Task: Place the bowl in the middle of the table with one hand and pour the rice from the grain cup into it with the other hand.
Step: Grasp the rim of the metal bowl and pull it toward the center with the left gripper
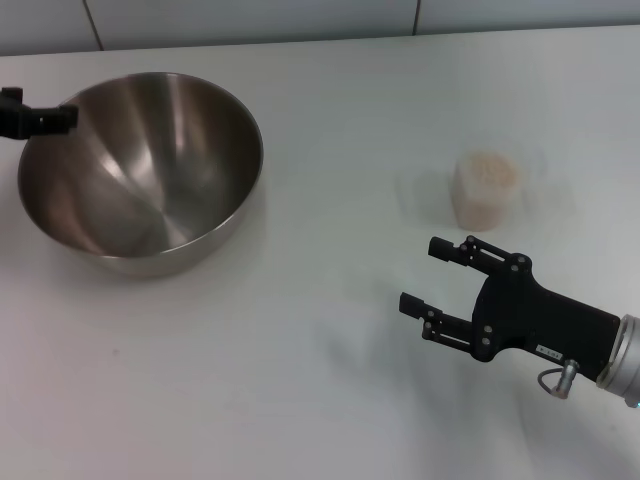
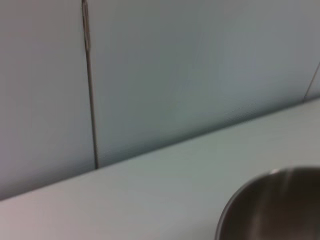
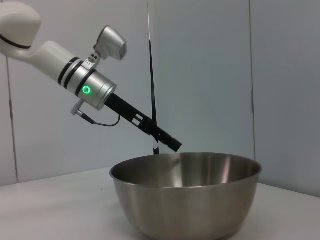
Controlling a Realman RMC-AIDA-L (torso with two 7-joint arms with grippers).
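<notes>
The steel bowl (image 1: 150,170) stands on the left part of the white table (image 1: 300,360). My left gripper (image 1: 68,115) reaches in from the left edge and is open at the bowl's far left rim. The right wrist view shows the bowl (image 3: 185,200) with that gripper (image 3: 174,145) slanting down onto its rim. Part of the bowl (image 2: 280,210) shows in the left wrist view. The clear grain cup (image 1: 485,205), full of pale rice (image 1: 488,168), stands at the right. My right gripper (image 1: 420,274) is open and empty, just in front of the cup and apart from it.
The grey-white tiled wall (image 1: 300,18) runs along the table's far edge. The white and silver left arm (image 3: 65,70) slants over the table behind the bowl.
</notes>
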